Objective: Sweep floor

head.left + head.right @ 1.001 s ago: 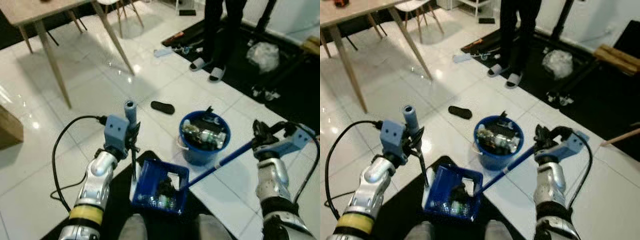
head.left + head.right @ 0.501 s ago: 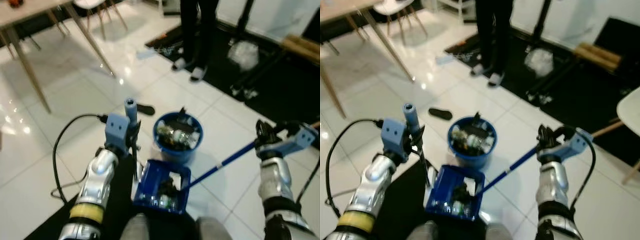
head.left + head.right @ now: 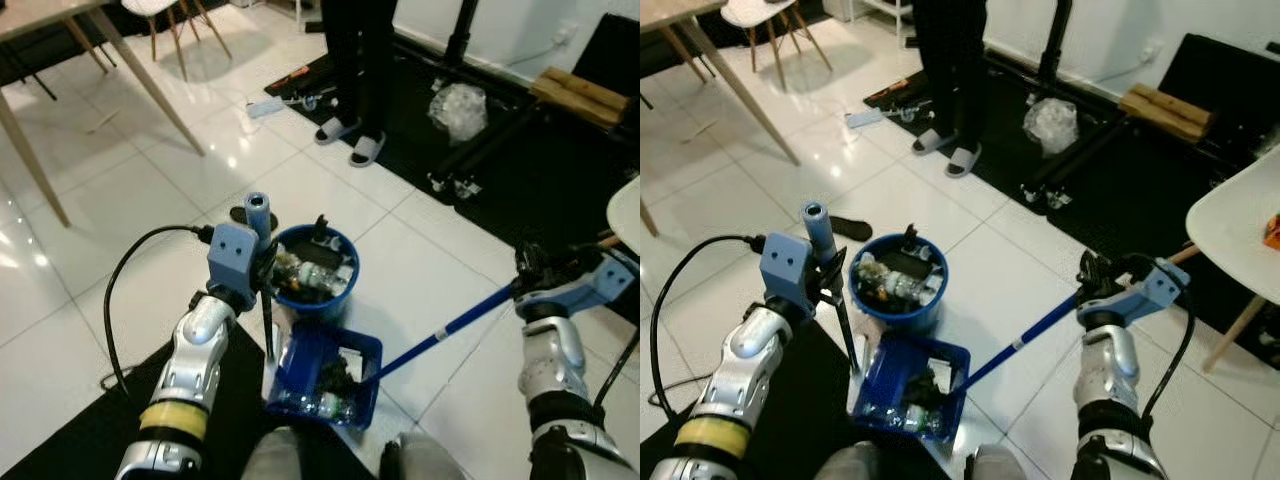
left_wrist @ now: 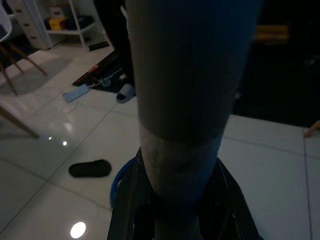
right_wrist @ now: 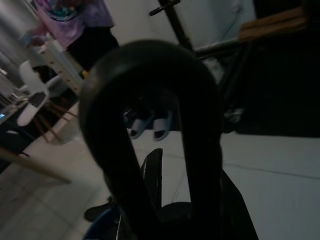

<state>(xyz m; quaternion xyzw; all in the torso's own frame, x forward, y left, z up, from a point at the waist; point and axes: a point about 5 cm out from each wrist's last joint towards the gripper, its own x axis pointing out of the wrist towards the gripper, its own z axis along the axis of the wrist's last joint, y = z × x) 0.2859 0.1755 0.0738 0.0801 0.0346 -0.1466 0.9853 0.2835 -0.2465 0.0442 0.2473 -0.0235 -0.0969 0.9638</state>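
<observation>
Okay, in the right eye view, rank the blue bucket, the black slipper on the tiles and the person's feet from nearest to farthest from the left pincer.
1. Blue bucket: just beside the left pincer, on its right.
2. Black slipper: on the white tiles a little beyond the pincer.
3. Person's feet: much farther ahead, in pale sandals at the edge of the dark mat.

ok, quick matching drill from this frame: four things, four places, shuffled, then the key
Things:
1. blue bucket
2. blue dustpan
3. black slipper
4. broom handle

Places:
A. lying alone on white tile beyond the bucket
B. held by the right gripper, slanting down to the dustpan
C. full of litter, just ahead of the dustpan
D. nearest the robot's feet, its upright handle in the left gripper

Pairs: 1-C, 2-D, 3-A, 4-B
</observation>
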